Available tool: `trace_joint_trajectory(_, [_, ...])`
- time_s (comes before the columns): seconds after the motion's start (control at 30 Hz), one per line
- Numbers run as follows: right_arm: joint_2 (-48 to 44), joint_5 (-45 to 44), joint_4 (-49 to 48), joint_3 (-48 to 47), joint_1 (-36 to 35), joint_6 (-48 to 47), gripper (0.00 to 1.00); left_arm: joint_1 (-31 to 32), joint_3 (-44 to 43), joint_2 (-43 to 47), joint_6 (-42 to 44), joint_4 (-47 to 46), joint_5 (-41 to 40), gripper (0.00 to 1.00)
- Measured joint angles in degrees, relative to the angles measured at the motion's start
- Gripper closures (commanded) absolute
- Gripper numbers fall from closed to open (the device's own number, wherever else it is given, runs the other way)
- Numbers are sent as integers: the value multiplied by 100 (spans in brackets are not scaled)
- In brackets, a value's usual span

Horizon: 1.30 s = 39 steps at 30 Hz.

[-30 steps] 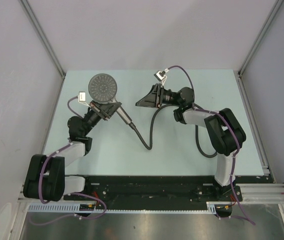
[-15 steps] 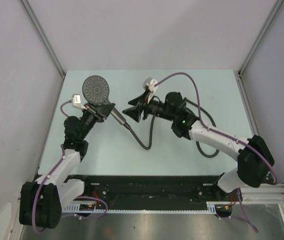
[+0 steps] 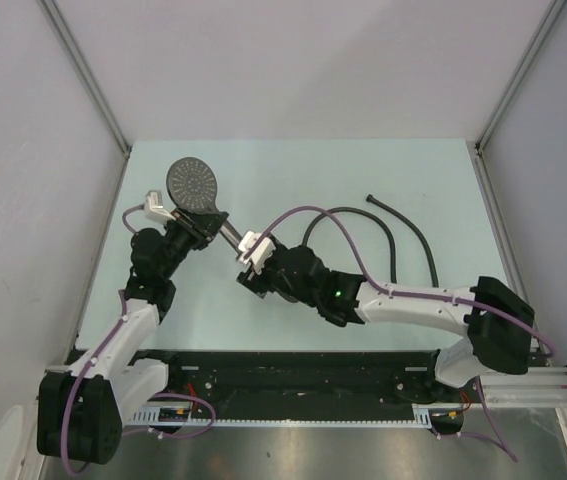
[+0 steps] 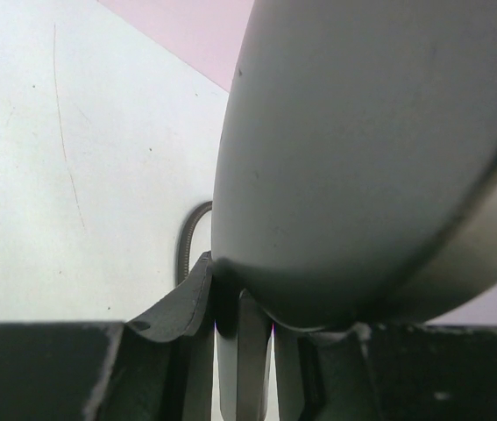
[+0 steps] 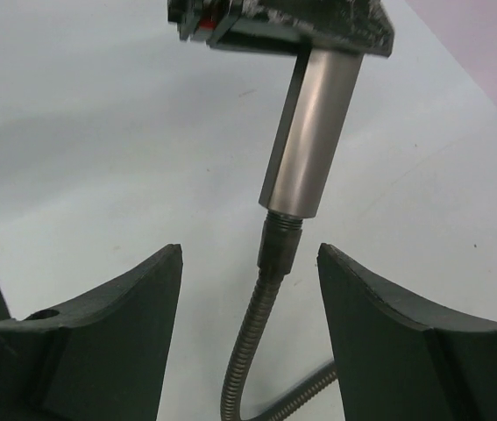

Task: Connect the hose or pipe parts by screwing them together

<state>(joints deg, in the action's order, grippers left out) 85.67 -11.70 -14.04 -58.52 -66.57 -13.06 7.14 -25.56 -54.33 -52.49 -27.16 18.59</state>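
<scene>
The dark grey shower head (image 3: 192, 182) is held up over the table's far left, dotted face up. My left gripper (image 3: 206, 222) is shut on its straight handle (image 4: 252, 351); the head's smooth back (image 4: 371, 158) fills the left wrist view. The hose (image 3: 391, 240) curls over the right half of the table. Its end nut (image 5: 281, 241) meets the bottom of the metal handle (image 5: 312, 140), with threads showing at the joint. My right gripper (image 5: 248, 252) stands open, a finger on either side of that nut and touching nothing. From above, the right gripper (image 3: 252, 263) sits just below the handle's end.
Purple cables (image 3: 308, 210) arch over the right arm, close to the hose. The hose's free end (image 3: 371, 197) lies at the far right. Grey walls and metal posts (image 3: 88, 80) bound the table. The black base rail (image 3: 293, 370) runs along the near edge.
My right arm swung from the far middle down toward the near left and its jaws widened. The hose now lies spread over the right side. The shower head shifted slightly left.
</scene>
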Motion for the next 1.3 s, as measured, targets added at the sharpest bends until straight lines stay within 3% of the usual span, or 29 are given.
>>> trace_joint_trajectory(0.27, [708,-887,-247,2,-195,-326,37,0,-15,57,-4,179,-50,100])
trace_joint_trajectory(0.47, [859,-1121,-496,2,-195,-378,42,2,-15,120,-59,210,-87,100])
trace_joint_trajectory(0.67, [966,-1158,-750,2,-184,-374,53,15,-17,120,-205,227,-96,100])
trace_joint_trajectory(0.77, [1016,-1161,-846,2,-177,-372,61,31,-17,120,-286,251,-105,99])
trace_joint_trajectory(0.9, [1056,-1241,-953,2,-144,-345,94,74,-17,129,-378,291,-157,100])
trace_joint_trajectory(0.93, [1056,-1261,-990,2,-120,-304,98,81,-17,131,-428,291,-203,100])
trace_joint_trajectory(1.13, [977,-632,-960,24,210,-52,100,247,11,201,-363,203,-562,100])
trace_joint_trajectory(1.3, [629,1172,-717,55,940,553,100,387,310,319,-352,-673,-678,100])
